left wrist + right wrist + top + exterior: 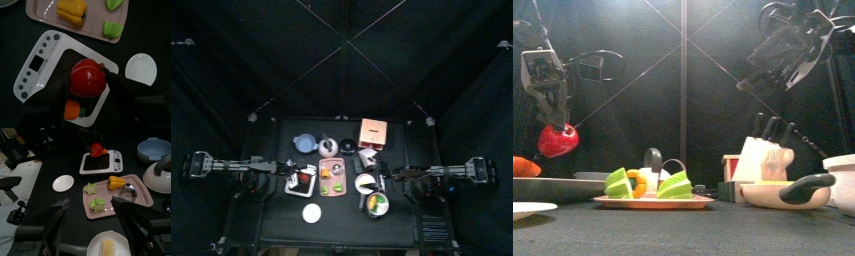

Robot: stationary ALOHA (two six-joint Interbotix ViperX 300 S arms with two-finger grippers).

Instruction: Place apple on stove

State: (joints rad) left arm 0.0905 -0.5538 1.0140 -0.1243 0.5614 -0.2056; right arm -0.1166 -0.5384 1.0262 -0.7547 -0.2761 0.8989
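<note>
One camera looks straight down from high above the small counter, another sits level at its near edge, close to the pink tray, while both wrist cameras look down, sharing the stove.

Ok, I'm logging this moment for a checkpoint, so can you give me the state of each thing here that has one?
left hand: shut on the apple, held above the stove
apple: red, gripped, hanging clear of the stove
stove: an orange item lies on it
right hand: open, empty, raised over the table
pink tray: flat on the table, holds green pieces and a yellow pepper
small white plate: empty
</note>
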